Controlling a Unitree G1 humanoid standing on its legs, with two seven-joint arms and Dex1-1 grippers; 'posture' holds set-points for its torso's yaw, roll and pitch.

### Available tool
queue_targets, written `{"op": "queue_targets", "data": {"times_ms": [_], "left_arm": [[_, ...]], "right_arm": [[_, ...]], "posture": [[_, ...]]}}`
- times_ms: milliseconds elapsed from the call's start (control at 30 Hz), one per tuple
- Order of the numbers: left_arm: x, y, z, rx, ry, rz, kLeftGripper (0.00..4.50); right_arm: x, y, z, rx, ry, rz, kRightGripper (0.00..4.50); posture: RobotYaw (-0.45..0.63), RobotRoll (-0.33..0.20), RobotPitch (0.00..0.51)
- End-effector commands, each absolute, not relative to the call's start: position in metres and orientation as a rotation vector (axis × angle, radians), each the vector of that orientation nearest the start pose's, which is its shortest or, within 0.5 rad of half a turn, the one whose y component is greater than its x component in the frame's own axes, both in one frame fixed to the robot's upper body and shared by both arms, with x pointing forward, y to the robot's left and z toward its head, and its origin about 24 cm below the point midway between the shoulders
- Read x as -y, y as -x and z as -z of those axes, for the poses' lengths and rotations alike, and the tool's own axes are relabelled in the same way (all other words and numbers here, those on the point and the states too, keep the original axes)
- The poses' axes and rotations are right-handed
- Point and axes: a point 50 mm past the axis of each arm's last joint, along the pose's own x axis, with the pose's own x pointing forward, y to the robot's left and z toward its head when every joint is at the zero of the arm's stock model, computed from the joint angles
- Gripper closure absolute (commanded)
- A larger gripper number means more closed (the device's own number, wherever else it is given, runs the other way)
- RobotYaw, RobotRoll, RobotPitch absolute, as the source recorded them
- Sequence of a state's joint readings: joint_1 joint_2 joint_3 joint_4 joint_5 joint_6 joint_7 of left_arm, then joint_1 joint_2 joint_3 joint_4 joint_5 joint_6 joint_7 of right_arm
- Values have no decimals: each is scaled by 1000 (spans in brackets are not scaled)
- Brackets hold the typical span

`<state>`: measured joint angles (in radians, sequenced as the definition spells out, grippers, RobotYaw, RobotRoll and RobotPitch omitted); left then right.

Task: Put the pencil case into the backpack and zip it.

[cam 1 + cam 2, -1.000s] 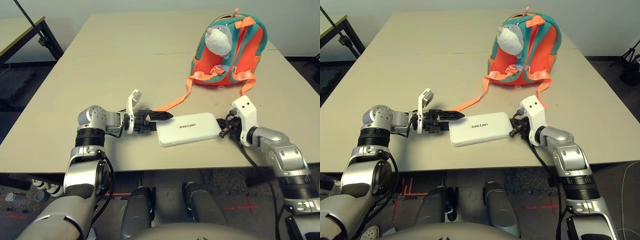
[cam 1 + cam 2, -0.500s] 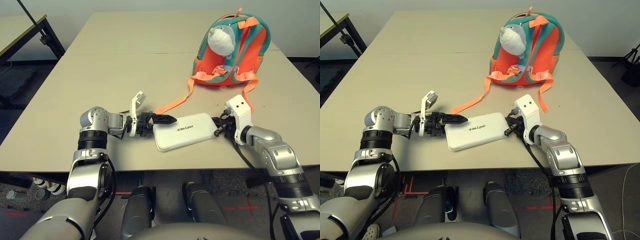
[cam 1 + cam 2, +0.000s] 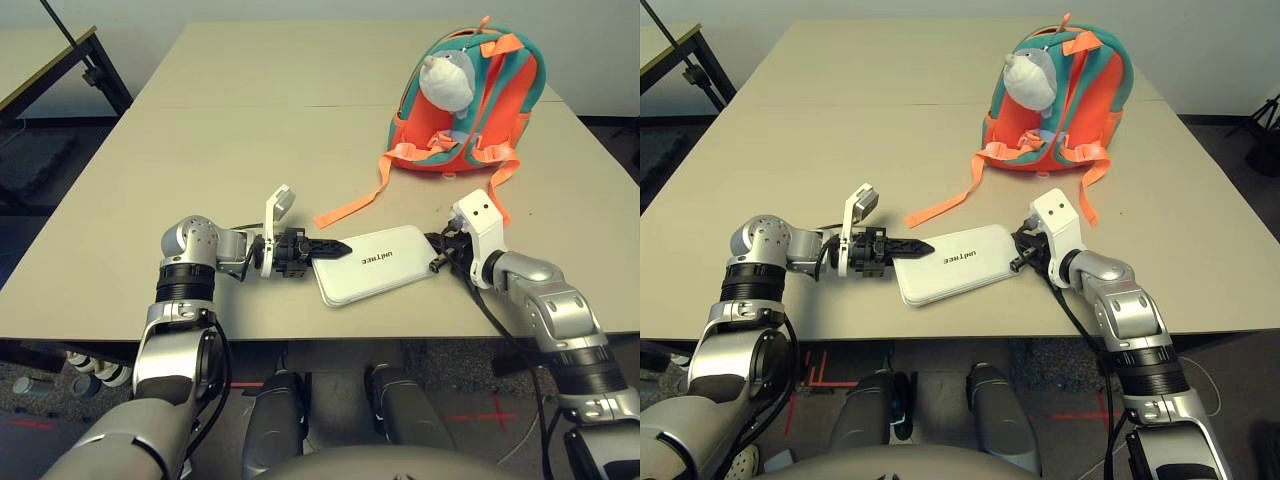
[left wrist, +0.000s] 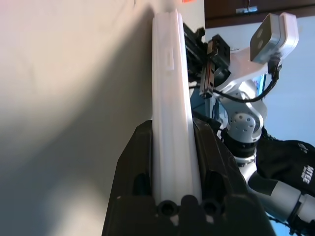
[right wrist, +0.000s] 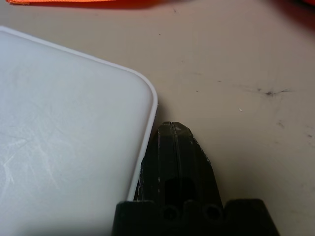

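Observation:
The white pencil case (image 3: 380, 262) lies flat on the table near its front edge, lettering up. My left gripper (image 3: 330, 246) reaches in from the left and is shut on the case's left end; in the left wrist view the case (image 4: 170, 88) sits edge-on between both black fingers (image 4: 135, 167). My right gripper (image 3: 437, 256) is shut, its tip against the case's right end beside a rounded corner (image 5: 142, 93). The orange and teal backpack (image 3: 470, 120) stands upright at the back right, with a grey-white plush toy (image 3: 445, 80) on its front.
An orange strap (image 3: 350, 207) trails from the backpack across the table toward the case. The table's front edge (image 3: 300, 335) runs just below the case. Another table (image 3: 40, 60) stands at the far left.
My left gripper has closed from wide open onto the case's left end. The case turned slightly, its left end swinging toward the front. My right gripper stayed shut at the case's right end.

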<state>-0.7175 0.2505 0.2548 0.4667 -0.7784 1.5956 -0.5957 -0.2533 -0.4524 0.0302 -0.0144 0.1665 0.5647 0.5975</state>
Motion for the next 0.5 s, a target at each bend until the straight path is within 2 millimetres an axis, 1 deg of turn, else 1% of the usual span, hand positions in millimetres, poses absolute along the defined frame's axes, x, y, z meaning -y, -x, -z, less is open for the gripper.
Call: {"op": "queue_targets", "data": {"times_ms": [33,167,267,367,433,467,500], "left_arm": [[-135,-316,-118,-921,855,945,3482],[-145,-328,-143,-798,826,933,3482],[-155,-336,-159,-714,811,907,3482],[-162,-340,-170,-674,803,891,3482],[-164,-340,-172,-666,797,886,3482],[-165,-341,-172,-664,794,882,3482],[-165,-341,-172,-663,793,878,3482]], "right_arm": [[199,-284,-62,-441,213,-558,4500],[204,-285,-61,-442,241,-542,4500],[209,-287,-60,-437,263,-523,3872],[212,-288,-60,-433,267,-516,2872],[212,-289,-59,-432,269,-514,2054],[212,-289,-59,-431,270,-513,1768],[212,-290,-59,-430,271,-513,1328]], "posture": [[-227,0,126],[-225,0,128],[-221,0,129],[-215,0,131],[-215,0,131],[-214,0,131],[-213,0,131]]}}
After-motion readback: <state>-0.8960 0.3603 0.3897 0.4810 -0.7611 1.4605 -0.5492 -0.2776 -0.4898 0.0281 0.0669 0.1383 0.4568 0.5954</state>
